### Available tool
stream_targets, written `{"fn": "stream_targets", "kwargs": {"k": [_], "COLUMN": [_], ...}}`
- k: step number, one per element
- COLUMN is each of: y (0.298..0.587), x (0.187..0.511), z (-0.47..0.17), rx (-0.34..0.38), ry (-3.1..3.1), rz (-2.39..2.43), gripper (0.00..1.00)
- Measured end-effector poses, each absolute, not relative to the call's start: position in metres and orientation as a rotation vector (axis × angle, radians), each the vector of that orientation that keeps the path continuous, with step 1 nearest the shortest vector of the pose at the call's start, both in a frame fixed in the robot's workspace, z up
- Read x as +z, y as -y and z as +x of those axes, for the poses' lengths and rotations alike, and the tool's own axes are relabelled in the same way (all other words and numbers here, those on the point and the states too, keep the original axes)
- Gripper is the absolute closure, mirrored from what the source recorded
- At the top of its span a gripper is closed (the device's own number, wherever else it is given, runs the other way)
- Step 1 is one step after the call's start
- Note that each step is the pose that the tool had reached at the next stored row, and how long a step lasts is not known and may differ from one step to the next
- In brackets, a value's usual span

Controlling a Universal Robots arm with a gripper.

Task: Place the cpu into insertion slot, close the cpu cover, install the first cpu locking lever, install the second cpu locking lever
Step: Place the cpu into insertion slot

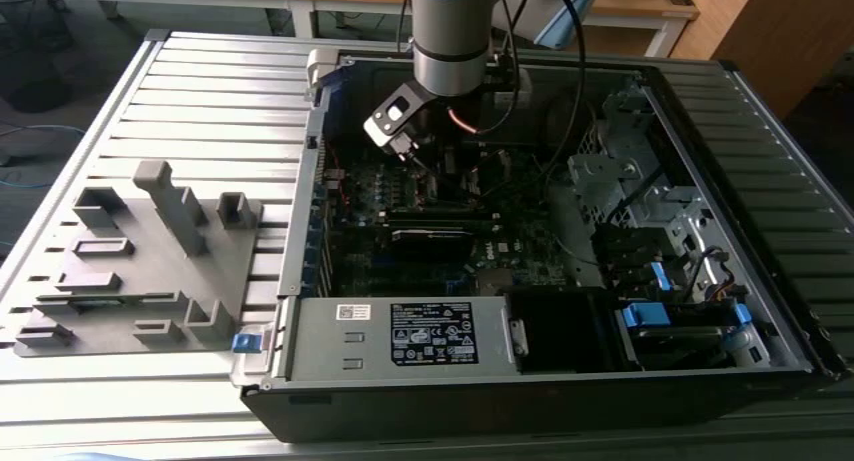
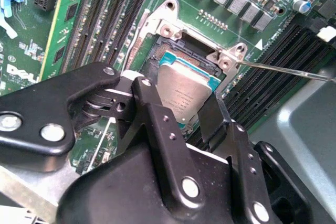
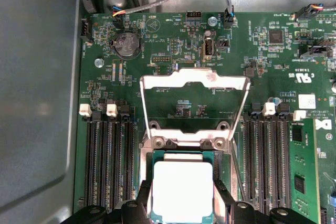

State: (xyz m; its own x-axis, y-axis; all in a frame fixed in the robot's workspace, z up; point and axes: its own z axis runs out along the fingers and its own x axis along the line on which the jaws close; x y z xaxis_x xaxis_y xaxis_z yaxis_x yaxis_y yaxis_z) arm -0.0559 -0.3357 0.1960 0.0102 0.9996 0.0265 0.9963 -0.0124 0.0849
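My gripper (image 3: 182, 205) is shut on the cpu (image 3: 182, 184), one black finger on each of two opposite edges. The silver-faced chip sits at the insertion slot (image 3: 184, 153), whose black frame and metal rim show around it. In the second wrist view the cpu (image 2: 181, 90) looks slightly tilted over the insertion slot (image 2: 163, 59), between the fingers (image 2: 152, 111) of the gripper (image 2: 178, 103). The cpu cover (image 3: 194, 78) stands swung open behind the slot. A thin locking lever (image 2: 283, 70) sticks out beside it. In the exterior view the gripper (image 1: 411, 151) reaches down into the computer case.
Long black memory slots (image 3: 107, 156) flank the socket on both sides. The open case (image 1: 307, 281) has metal walls, drive bays and cables (image 1: 641, 201) at the exterior view's right and a power supply (image 1: 400, 336) in front. A grey parts fixture (image 1: 147, 251) lies on the table beside it.
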Motion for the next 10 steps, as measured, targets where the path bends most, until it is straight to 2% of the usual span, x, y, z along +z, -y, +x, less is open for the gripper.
{"fn": "stream_targets", "kwargs": {"k": [10], "y": [0.3359], "x": [0.1958], "z": [-0.0558], "rx": [0.110], "ry": [-2.189], "rz": [2.203], "gripper": [0.45]}}
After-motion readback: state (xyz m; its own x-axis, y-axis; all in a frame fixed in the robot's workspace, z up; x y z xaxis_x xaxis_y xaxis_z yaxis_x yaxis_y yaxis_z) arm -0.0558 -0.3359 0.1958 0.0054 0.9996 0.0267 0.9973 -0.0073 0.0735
